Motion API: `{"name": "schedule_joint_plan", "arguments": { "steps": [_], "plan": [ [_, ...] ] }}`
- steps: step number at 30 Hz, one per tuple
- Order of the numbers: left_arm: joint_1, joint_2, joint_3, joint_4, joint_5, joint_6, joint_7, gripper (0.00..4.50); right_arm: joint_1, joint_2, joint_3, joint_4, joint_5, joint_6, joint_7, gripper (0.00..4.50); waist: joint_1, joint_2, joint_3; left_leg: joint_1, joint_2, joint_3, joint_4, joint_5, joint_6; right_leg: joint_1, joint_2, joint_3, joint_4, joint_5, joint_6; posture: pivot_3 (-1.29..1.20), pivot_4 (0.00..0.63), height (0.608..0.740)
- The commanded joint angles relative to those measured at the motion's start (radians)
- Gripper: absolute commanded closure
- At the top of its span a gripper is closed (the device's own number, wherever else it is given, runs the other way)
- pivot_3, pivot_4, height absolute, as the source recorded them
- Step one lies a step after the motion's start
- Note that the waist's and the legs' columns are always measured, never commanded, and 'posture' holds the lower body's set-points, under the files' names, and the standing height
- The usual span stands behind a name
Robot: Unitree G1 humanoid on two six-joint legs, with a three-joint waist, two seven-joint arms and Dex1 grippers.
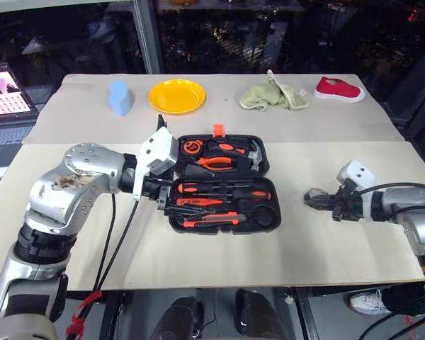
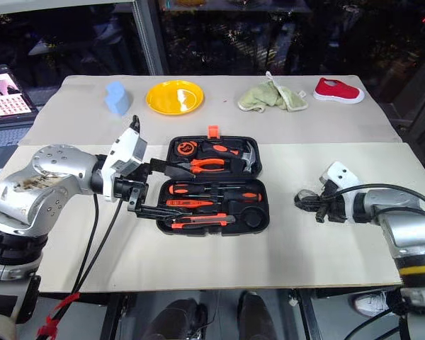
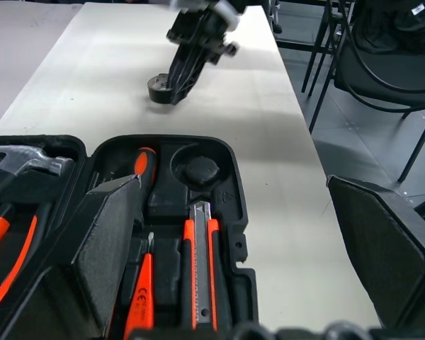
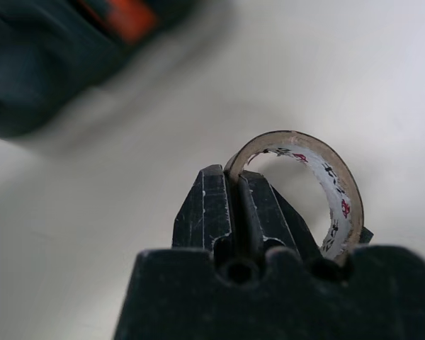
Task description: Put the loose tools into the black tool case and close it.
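The black tool case (image 1: 275, 205) lies open and flat mid-table, orange latch (image 1: 217, 130) at its far edge. Its near half holds two screwdrivers (image 1: 219, 190) and the utility knife (image 1: 216, 221); pliers (image 1: 216, 163) and a tape measure (image 1: 191, 146) sit in the far half. My left gripper (image 2: 163, 188) is open, its fingers spread over the case's left edge. To the right of the case, my right gripper (image 4: 235, 191) is shut on the wall of the small tape roll (image 4: 340, 188), low over the table (image 1: 312, 196).
Along the table's far edge are a blue object (image 1: 120, 97), a yellow plate (image 1: 177, 95), a green cloth (image 1: 273, 95) and a red shoe (image 1: 338, 89). A screen (image 1: 6, 95) stands off the table's left. Chairs (image 3: 382, 64) stand beyond the right edge.
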Motion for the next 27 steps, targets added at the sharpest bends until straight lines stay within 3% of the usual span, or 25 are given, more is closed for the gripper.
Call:
{"name": "schedule_joint_plan", "arguments": {
  "steps": [1,5,15,27],
  "plan": [
    [-0.007,0.014,-0.024,-0.006,0.023,-0.054,-0.034,0.00,-0.003,0.014,-0.067,-0.296,0.183,0.160,-0.023,4.46,-0.001,0.000,0.000,0.000,0.001,0.000,0.000,0.000,0.000,0.000,0.000,0.000,0.000,0.000,0.000,0.00,0.150,0.740],
    [0.003,0.014,-0.051,0.003,0.048,-0.093,-0.053,0.00,-0.032,0.069,0.040,-0.474,0.212,0.260,-0.121,4.46,0.003,0.000,0.000,0.001,0.003,0.000,0.000,0.000,-0.001,0.001,0.002,-0.001,-0.001,0.001,-0.002,0.00,0.150,0.740],
    [-0.022,-0.005,-0.056,0.036,0.060,-0.108,-0.053,0.00,-0.014,0.051,0.199,-0.462,0.097,0.240,-0.172,4.46,0.008,0.000,0.000,-0.001,0.002,-0.001,0.001,0.000,0.000,0.000,0.002,-0.005,-0.002,0.001,-0.002,0.00,0.150,0.740],
    [-0.035,-0.022,-0.060,0.059,0.072,-0.117,-0.051,0.00,-0.006,0.051,0.188,-0.488,0.087,0.247,-0.186,0.35,0.007,0.000,0.000,0.000,0.002,0.000,0.001,0.001,-0.001,0.000,0.002,-0.005,-0.001,0.001,-0.002,0.00,0.150,0.740]
  ]
}}
